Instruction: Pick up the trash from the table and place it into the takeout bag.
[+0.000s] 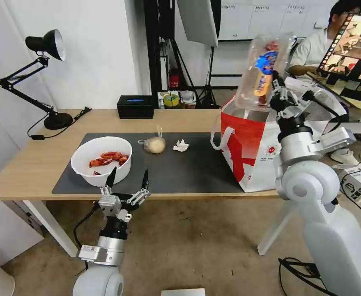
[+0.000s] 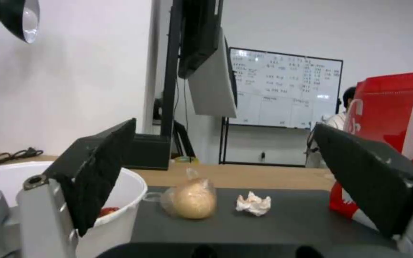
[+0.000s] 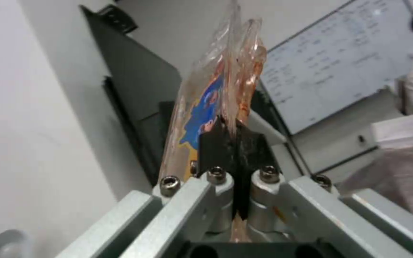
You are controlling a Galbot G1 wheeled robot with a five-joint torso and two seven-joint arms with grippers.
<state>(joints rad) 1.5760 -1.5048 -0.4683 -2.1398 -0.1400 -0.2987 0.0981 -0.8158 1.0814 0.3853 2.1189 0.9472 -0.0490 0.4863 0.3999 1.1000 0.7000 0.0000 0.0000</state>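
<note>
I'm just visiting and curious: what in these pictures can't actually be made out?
- Inside of the takeout bag: head view, its own walls hide it.
- Scraps in the clear tray, held by the right gripper: blurred.
- Bowl contents: left wrist view, rim and left gripper's finger hide them.

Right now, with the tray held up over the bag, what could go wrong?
The right gripper pinches only an edge of the clear tray, held upright above the takeout bag; it could slip or spill scraps outside the opening. The open left gripper sits close to the white bowl and might nudge it.
</note>
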